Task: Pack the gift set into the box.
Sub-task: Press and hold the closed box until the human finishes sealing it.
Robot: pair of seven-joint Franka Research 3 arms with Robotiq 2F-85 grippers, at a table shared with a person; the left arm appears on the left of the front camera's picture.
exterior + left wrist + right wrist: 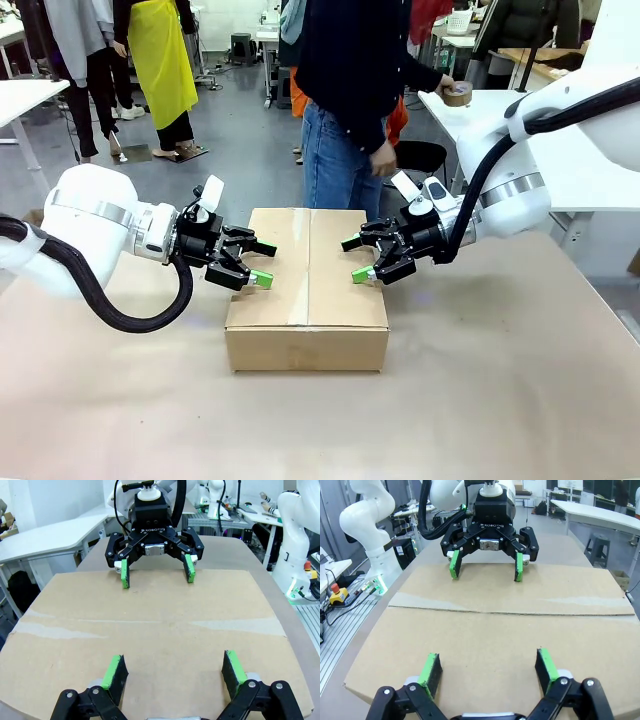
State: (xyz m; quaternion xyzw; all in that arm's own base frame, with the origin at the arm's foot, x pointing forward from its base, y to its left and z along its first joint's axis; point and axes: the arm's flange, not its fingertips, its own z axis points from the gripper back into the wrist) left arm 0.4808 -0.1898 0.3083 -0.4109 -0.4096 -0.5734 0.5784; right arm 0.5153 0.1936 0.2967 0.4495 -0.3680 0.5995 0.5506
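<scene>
The box (306, 300) stands in the middle of the table with its top flaps folded flat and a seam down the centre. The gift set is hidden. My left gripper (262, 263) hovers open over the box's left edge, fingers pointing inward. Over the right edge my right gripper (356, 259) is open too, facing it. In the left wrist view my left gripper (174, 672) spreads above the box top (160, 630), and the right gripper (156, 572) is opposite. In the right wrist view my right gripper (489, 672) sits over the flaps (495, 630), facing the left gripper (486, 570).
A person (345, 100) stands at the far side behind the box, one hand holding a roll of tape (458, 94). A white table (560, 150) stands at the right rear. Brown paper covers the tabletop (500, 380) around the box.
</scene>
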